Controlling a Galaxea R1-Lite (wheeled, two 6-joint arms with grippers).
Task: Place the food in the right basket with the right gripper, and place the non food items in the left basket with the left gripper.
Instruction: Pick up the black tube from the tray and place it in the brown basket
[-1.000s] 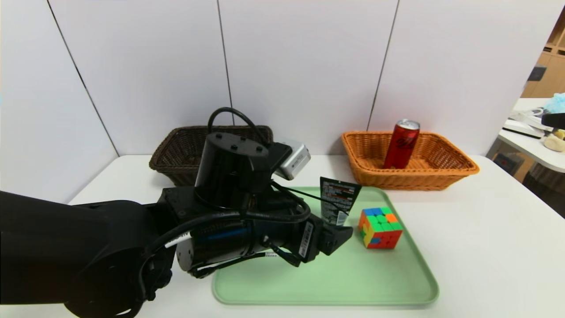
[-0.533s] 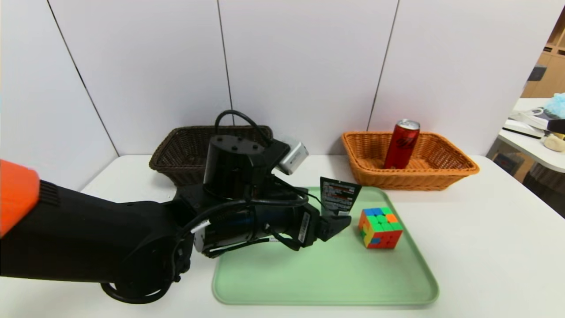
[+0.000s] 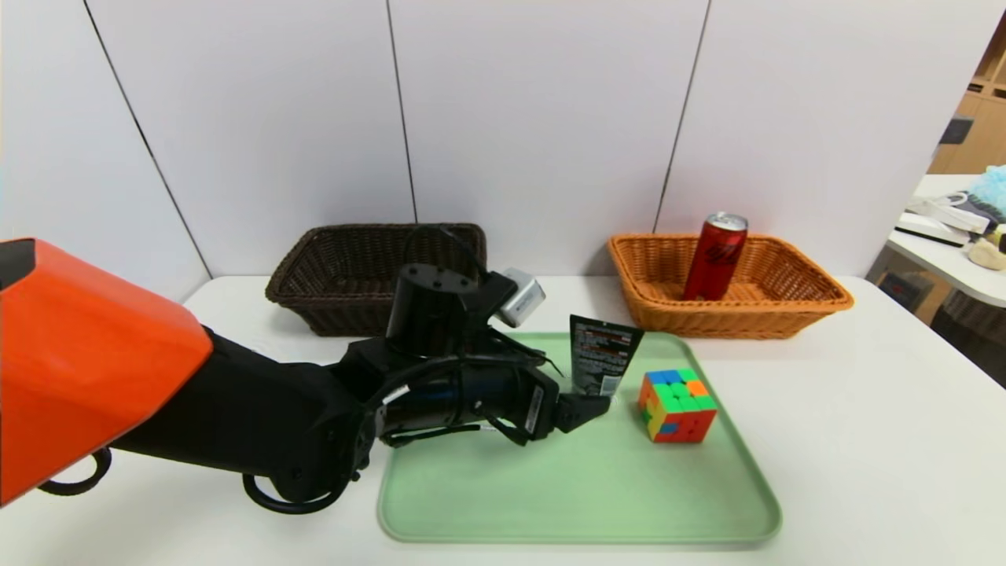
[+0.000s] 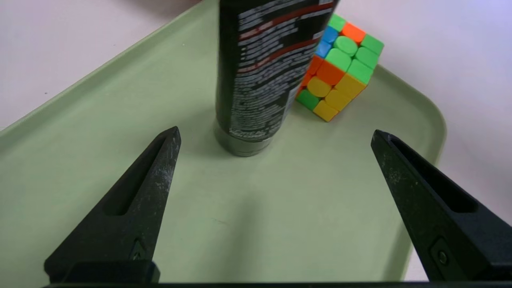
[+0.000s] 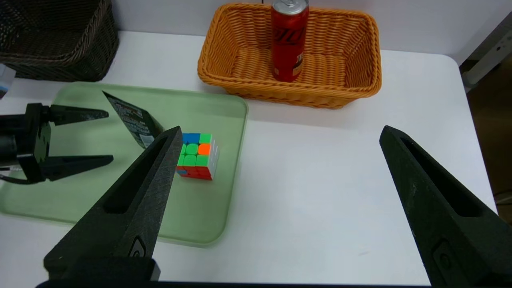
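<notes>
The left end effector (image 4: 275,136), jaws spread wide and empty, sits low over the green tray (image 3: 581,503), just short of the upright black squeeze tube (image 3: 602,356), lined up to straddle it. Beside the tube stands the puzzle cube (image 3: 677,406); the red can (image 3: 714,256) stands in the orange-tan basket (image 3: 794,303). Since a second ago, the arm has come down and nearer the tube. The right end effector (image 5: 276,134) hangs wide open above the table (image 3: 864,409).
</notes>
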